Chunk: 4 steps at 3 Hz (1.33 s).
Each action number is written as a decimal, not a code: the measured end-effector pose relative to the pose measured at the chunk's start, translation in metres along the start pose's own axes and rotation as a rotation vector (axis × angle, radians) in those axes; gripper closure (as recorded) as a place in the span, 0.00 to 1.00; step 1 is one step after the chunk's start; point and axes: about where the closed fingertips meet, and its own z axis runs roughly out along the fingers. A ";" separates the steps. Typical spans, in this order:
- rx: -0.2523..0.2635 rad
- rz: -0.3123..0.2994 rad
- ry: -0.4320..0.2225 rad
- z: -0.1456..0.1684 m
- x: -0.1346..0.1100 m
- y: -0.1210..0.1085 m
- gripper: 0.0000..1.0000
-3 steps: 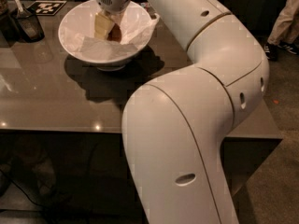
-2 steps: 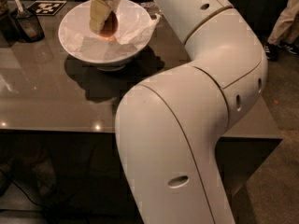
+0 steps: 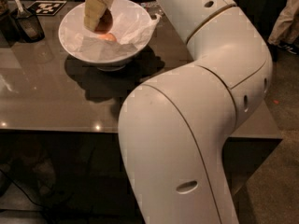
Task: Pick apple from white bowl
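The white bowl, wide and lined with crumpled white paper, stands on the dark table at the upper left. My gripper reaches down over the bowl from the top edge of the camera view. It is shut on the deep red apple, which hangs between the pale fingers above the bowl's inside. A paler orange-yellow apple lies in the paper just below it. My large white arm fills the right and lower part of the view.
A dark container with a utensil stands left of the bowl. A black-and-white marker tag lies at the table's back. The table's front edge runs across the middle; a person's legs are at the far right.
The gripper has risen with the red apple in it, lifting it off the paper. The orange-yellow apple beneath is now uncovered. The gripper has shifted left.
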 end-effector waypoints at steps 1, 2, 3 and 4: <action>-0.044 -0.048 -0.061 -0.004 -0.010 0.010 1.00; -0.106 -0.082 -0.131 0.005 -0.013 0.015 1.00; -0.106 -0.082 -0.131 0.005 -0.013 0.015 1.00; -0.115 -0.084 -0.200 0.006 -0.015 0.011 1.00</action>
